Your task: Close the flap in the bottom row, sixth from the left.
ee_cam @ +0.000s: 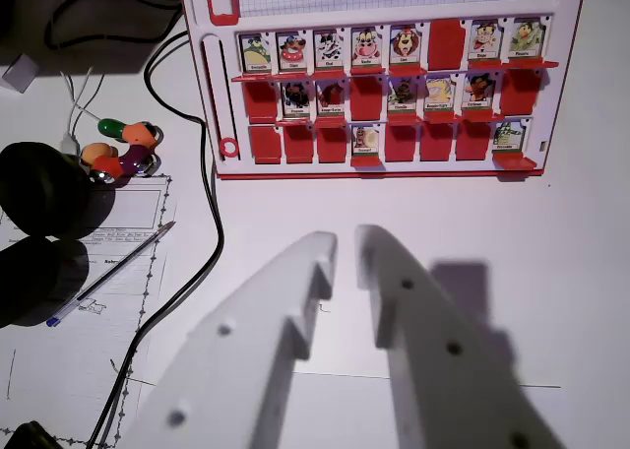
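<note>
A red flap board lies on the white table at the top of the wrist view, with three rows of flaps. In the bottom row, two flaps show a picture card: the fourth from the left and the eighth. The sixth spot from the left shows plain red, like the others in that row. My white gripper fills the lower middle, well short of the board's near edge. Its fingers stand a narrow gap apart with nothing between them.
A black cable runs down the table left of the board. Further left lie a blue pen on a printed sheet, a colourful toy, thin white wires and a dark round object.
</note>
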